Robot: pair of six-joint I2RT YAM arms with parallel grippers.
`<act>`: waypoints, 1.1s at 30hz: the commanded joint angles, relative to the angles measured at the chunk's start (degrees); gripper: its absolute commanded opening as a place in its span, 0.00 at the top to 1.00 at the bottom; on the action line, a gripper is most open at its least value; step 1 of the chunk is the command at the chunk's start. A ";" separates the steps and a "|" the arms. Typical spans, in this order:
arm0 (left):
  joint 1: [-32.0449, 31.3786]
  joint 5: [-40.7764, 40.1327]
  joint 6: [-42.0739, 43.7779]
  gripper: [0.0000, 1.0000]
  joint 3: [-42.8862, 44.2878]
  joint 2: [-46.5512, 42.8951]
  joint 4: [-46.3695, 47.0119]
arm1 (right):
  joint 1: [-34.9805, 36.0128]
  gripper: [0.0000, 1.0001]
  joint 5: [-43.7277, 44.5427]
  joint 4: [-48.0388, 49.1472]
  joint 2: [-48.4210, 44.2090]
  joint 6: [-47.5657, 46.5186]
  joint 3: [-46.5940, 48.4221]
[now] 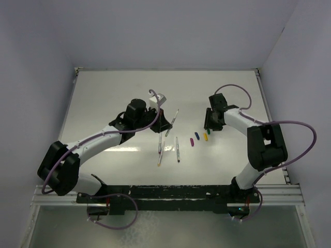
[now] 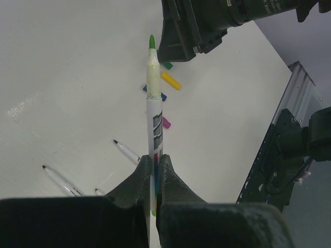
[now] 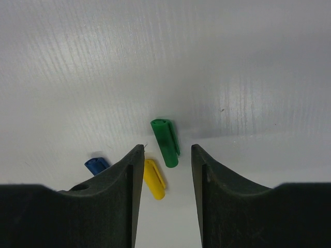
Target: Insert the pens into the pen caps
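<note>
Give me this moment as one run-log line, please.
left pincer: shut on green-tipped pen | right pincer: open over green cap

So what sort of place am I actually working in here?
Most likely a purpose-built lab robot cell, not a home or office: a bare white tabletop, plain pale walls boxing it in on three sides, and an aluminium rail along the near edge.

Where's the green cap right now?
In the right wrist view, the green cap lies on the table beside the yellow cap, framed between the fingers of the open right gripper.
</note>
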 commanded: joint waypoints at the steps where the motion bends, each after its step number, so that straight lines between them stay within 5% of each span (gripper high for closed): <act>1: 0.51 1.86 -0.86 1.00 -0.19 -1.54 3.45 | 0.18 0.56 -0.37 0.08 1.09 -0.92 2.75; 33: 4.59 2.12 0.46 1.00 0.35 -1.71 0.23 | 0.18 0.61 1.54 -3.72 4.96 0.97 2.89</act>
